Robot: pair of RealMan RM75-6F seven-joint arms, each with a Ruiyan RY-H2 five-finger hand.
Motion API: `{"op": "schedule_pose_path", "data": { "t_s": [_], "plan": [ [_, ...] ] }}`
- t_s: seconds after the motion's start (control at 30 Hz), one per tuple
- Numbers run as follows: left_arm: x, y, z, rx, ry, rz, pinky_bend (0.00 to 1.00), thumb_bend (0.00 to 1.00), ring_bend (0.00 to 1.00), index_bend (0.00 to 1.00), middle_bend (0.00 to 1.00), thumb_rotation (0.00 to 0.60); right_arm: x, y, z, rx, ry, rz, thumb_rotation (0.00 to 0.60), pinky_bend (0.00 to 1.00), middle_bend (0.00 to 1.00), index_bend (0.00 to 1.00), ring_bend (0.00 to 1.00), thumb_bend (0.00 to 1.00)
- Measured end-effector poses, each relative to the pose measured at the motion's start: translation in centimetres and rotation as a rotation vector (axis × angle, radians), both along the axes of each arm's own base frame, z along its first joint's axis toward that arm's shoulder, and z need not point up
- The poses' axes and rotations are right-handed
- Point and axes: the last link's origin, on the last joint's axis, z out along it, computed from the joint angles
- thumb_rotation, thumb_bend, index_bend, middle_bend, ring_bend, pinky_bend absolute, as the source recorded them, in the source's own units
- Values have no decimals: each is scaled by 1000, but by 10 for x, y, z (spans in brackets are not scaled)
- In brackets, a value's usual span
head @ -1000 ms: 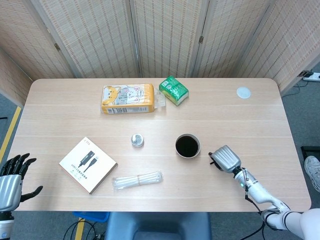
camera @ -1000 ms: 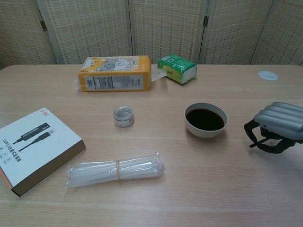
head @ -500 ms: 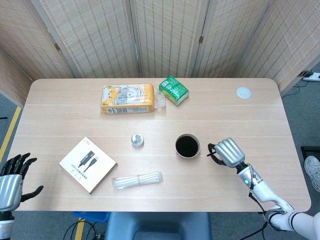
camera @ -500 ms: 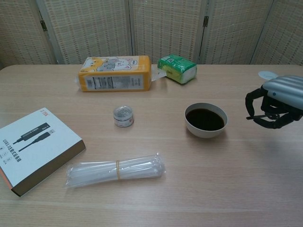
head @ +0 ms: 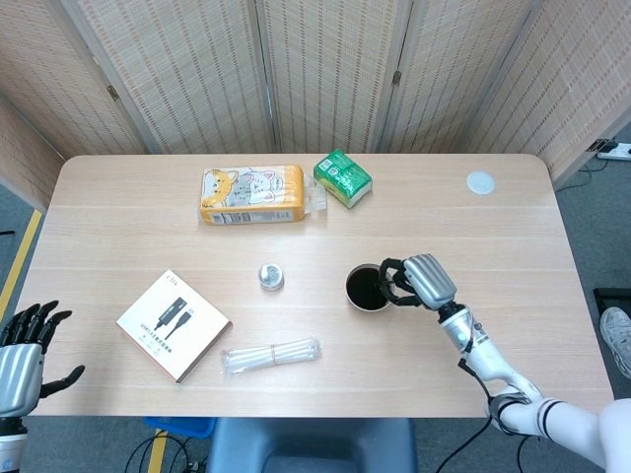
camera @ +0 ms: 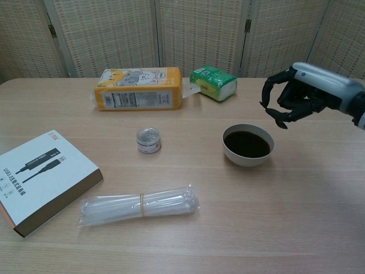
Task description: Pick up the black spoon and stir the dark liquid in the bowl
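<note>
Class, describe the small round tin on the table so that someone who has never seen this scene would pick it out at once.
Start at the long orange packet with cartoon cats near the table's far edge and come straight toward the robot. The small round tin stands alone on bare wood, left of the white bowl of dark liquid. It is the only silvery, squat, lidded cylinder; its neighbours are flat or much larger.

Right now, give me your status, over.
Left hand open, idle. Right hand curled, raised by bowl rim. Spoon not discernible in fingers. Bowl unobstructed.
</note>
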Motion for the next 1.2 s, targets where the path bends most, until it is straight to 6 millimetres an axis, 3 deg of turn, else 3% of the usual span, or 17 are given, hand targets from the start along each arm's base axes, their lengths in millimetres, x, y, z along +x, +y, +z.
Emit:
{"op": "schedule_pose_path", "data": {
  "t_s": [0.23,0.67,1.03,1.2],
  "plan": [
    [-4,-1,-1,-8,3,11,142,184,119,230,150,600,13,-11,-29,81,-197,-112,600,1000,993,744,1000,447],
    [-13,-3,0,-8,1,34,142,183,119,230,150,600,23,-30,-67,123,-327,-211,600,1000,996,756,1000,447],
    [-15,-3,2,-7,2,39,142,184,119,230,150,600,30,-28,-92,157,-328,-205,600,1000,996,760,1000,447],
    [-15,-3,1,-6,-1,38,142,184,119,230,150,600,28,-21,-94,173,-328,-189,600,1000,1000,767,1000,452]
  ]
}}
